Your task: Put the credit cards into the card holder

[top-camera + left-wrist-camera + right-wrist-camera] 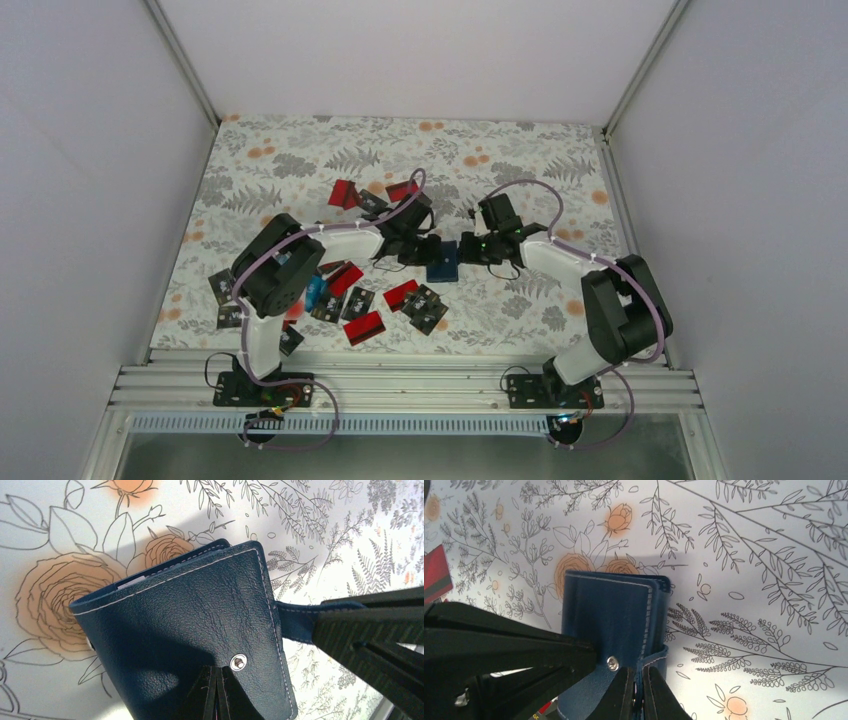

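Right fingers (622, 696) pinching tab (655, 656) of card holder (606, 612) (beside snap (612, 662)), left fingers (205, 700) pressed together on its cover

Looks like a robotics lab test cell, not a lived-in room. Boxed in on three sides by plain white panels (420, 50) set in aluminium corner posts (183, 62). Fitted with a cabled left arm (270, 280) and right arm (620, 310), bolted to slotted aluminium rails (420, 385) along the near edge of a counter (300, 160) under floral-print sheeting.
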